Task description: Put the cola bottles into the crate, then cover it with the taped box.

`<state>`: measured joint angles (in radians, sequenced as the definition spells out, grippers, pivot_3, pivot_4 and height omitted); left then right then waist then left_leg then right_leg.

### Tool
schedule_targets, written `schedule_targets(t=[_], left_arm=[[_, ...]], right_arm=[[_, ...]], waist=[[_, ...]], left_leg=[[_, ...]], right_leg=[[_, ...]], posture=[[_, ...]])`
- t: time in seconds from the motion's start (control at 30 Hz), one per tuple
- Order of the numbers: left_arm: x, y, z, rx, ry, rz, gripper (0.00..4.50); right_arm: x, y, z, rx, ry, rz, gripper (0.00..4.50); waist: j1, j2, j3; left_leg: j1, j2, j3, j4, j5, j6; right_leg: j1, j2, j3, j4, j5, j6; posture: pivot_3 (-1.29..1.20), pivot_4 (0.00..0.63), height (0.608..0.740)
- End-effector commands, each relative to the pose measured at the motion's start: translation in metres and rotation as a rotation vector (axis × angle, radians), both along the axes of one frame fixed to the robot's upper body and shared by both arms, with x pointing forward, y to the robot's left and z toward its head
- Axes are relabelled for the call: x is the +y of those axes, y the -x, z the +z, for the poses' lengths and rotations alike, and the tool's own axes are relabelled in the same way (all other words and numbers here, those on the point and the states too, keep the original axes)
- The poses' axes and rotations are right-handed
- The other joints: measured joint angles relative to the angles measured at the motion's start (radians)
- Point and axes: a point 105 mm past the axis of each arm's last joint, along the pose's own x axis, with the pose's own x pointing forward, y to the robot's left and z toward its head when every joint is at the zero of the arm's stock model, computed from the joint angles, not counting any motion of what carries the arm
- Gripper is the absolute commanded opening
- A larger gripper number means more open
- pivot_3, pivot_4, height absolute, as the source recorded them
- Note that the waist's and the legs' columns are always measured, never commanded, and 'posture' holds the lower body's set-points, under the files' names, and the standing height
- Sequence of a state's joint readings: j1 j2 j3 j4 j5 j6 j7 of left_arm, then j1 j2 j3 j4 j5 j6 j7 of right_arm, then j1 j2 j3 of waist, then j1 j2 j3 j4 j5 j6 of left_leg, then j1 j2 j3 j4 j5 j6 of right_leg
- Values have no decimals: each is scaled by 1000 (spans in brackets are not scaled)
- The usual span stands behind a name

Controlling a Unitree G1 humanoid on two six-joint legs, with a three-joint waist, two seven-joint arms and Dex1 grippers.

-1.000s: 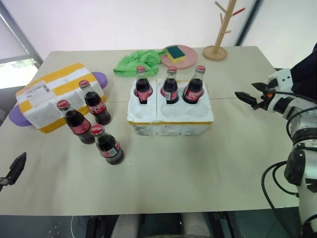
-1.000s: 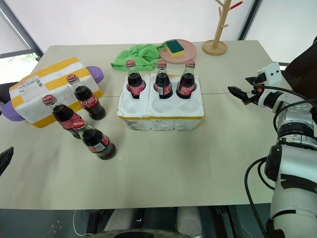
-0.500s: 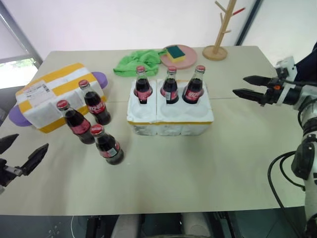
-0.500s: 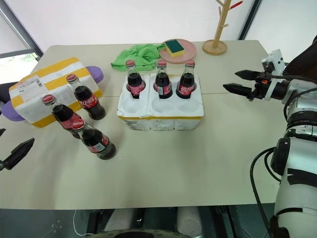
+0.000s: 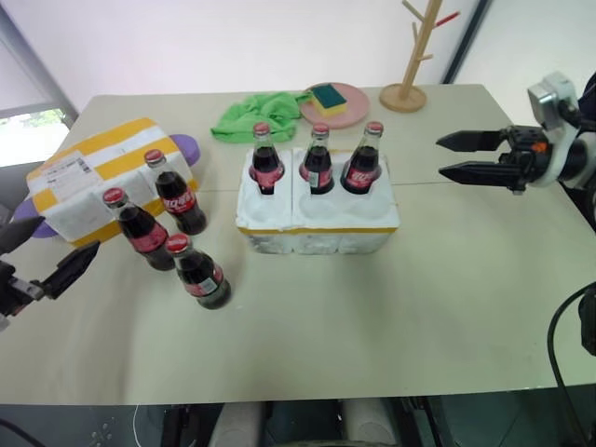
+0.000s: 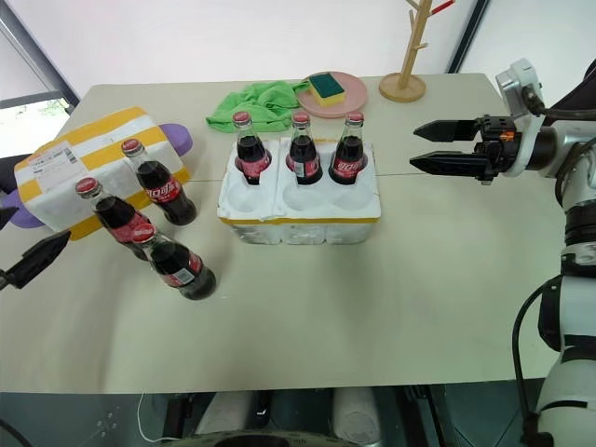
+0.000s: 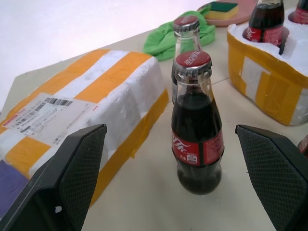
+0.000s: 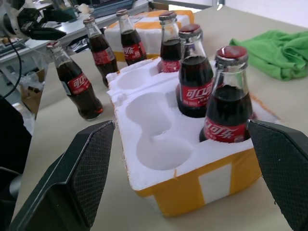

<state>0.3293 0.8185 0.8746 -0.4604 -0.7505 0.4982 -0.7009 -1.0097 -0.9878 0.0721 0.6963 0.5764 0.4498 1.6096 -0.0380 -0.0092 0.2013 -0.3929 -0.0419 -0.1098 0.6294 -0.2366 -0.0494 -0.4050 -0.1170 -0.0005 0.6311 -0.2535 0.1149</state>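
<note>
Beige worktop (image 5: 372, 326), smooth and matte. At the far edge: crumpled green cloth (image 5: 256, 116), pink plate (image 5: 346, 112) bearing a yellow-green sponge (image 5: 327, 97), wooden peg stand (image 5: 414, 56). Centre: crate (image 5: 318, 212) of grainy white foam, yellow band along the upper front edge, three cola bottles (image 5: 318, 160) in the back wells, front wells bare. Left of it, three more bottles (image 5: 154, 233) standing loose, red caps, red labels with white script, just beside the taped box (image 5: 88, 182), barcode label on top. Purple object (image 5: 186, 145) behind the box. Left hand (image 5: 37, 251) fingers wide apart, near the loose bottles. Right hand (image 5: 466, 156) fingers apart, right of the crate, clamped on nothing.
</note>
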Motion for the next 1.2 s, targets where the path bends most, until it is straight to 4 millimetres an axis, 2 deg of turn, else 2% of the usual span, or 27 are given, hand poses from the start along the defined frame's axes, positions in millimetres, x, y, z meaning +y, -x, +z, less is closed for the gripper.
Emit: schedule_targets(t=[0.03,0.23,0.37,0.7,0.93,1.17,1.2], left_arm=[[0,-13,1,-3,-21,-31,4488],[-5,-36,-5,7,-25,-83,4488],[-11,-48,-4,-1,-30,-125,4488],[-20,-59,-5,7,-40,-186,4488],[-26,-68,-19,23,-45,-196,4488],[-30,-78,-21,4,-14,-199,4488],[-29,-79,-21,-4,-9,-188,4244]], right_arm=[[0,9,17,-58,-4,30,4500],[-3,10,17,-69,4,25,4500],[2,24,24,-80,8,80,4500],[23,54,19,-99,63,237,4500],[33,59,12,-104,78,288,4500],[40,59,8,-103,74,317,4500],[40,59,8,-104,73,316,4500]], waist=[[0,0,0],[-6,0,0],[-3,1,1],[-4,1,1],[-1,1,1],[-1,1,1],[-1,1,1]], left_leg=[[0,0,0,0,0,0],[0,1,1,0,0,0],[-1,1,2,-2,0,0],[-1,2,2,0,0,0],[-1,2,3,0,0,0],[-1,2,2,0,0,0],[-1,2,2,0,0,0]], right_leg=[[0,0,0,0,0,0],[-1,1,0,0,2,3],[-3,1,1,0,3,4],[-3,2,1,1,3,4],[-3,1,1,1,3,4],[-3,2,1,1,3,5],[-3,2,1,1,4,6]], posture=[[0,150,740],[0,150,740],[0,150,740],[0,150,740],[0,150,740],[0,150,740],[0,150,740]])
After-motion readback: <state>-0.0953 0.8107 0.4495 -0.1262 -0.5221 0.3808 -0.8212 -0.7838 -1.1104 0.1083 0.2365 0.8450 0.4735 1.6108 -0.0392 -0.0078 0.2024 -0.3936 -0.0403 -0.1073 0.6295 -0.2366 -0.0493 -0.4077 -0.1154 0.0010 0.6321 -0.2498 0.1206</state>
